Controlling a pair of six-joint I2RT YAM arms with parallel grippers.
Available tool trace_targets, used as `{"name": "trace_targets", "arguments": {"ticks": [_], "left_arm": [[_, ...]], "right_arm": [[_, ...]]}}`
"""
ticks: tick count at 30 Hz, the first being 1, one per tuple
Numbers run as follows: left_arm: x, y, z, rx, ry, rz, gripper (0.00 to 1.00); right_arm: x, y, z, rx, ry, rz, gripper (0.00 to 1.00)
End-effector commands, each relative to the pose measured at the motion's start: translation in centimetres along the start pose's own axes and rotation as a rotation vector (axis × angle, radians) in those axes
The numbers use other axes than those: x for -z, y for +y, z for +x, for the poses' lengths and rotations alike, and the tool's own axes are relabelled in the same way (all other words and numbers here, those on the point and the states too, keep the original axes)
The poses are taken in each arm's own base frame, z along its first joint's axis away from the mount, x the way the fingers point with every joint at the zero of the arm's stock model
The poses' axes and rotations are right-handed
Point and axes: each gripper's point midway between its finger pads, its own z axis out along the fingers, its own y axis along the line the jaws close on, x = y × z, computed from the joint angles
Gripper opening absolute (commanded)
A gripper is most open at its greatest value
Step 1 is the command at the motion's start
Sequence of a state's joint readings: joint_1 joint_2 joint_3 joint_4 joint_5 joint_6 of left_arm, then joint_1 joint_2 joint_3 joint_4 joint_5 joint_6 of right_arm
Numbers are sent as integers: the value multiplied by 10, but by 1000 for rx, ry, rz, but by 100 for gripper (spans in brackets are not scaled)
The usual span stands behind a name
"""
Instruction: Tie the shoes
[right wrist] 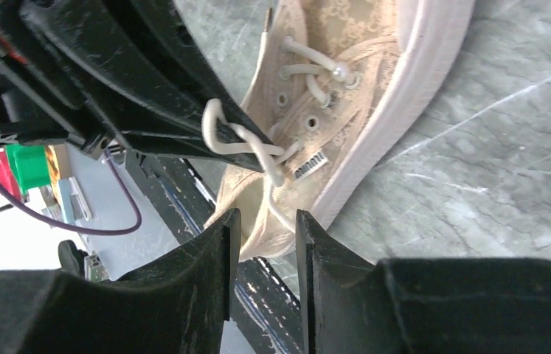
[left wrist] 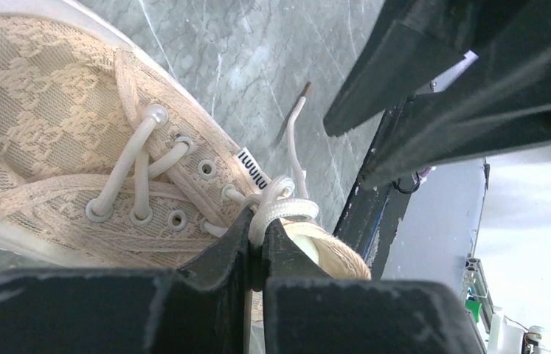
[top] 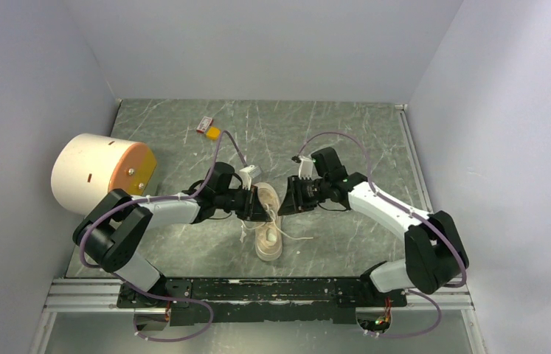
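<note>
The cream sneaker (top: 268,230) lies mid-table, between the two grippers. My left gripper (top: 262,211) is shut on a loop of white lace (left wrist: 284,210) near the shoe's tongue; the fingertips (left wrist: 237,237) pinch it just above the eyelets. The shoe's knit upper (left wrist: 43,133) fills the left of the left wrist view. My right gripper (top: 288,204) is open and empty just right of the shoe. In the right wrist view its gripper (right wrist: 263,221) hovers near the shoe's tongue. The lace loop (right wrist: 217,133) shows there, held by the left gripper's fingers (right wrist: 169,110).
A large cream-and-orange cylinder (top: 99,173) lies at the table's left edge. A small orange and red object (top: 208,129) sits at the back. A loose lace end (top: 298,237) trails right of the shoe. A black rail (top: 257,290) runs along the near edge.
</note>
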State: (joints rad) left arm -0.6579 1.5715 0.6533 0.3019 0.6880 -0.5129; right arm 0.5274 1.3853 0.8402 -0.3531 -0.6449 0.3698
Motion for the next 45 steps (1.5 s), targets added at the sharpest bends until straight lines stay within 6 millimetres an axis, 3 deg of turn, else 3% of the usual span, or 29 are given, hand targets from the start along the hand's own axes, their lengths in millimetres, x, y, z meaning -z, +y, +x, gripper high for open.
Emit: {"name": "trace_targets", "arguments": {"ticks": [1,4,8,22,45], "left_arm": [[0,-4,-4,-23,4,32,5],[0,-4,-6,-21,1,32,5],[0,-5,-6,-21,1,34,5],[1,-6,-6,-19,-1,37,5],[2,-10,-9,-22,-5,53,5]], "right_arm": [[-6,-17,2,-45,9,34,35],[-16,-22,-2,-31,15,7,24],[-27,-23,-10,7,22,-33,20],[-33,1,-8,35,15,-215,21],[-45,1,10,-7,74,-271,24]]}}
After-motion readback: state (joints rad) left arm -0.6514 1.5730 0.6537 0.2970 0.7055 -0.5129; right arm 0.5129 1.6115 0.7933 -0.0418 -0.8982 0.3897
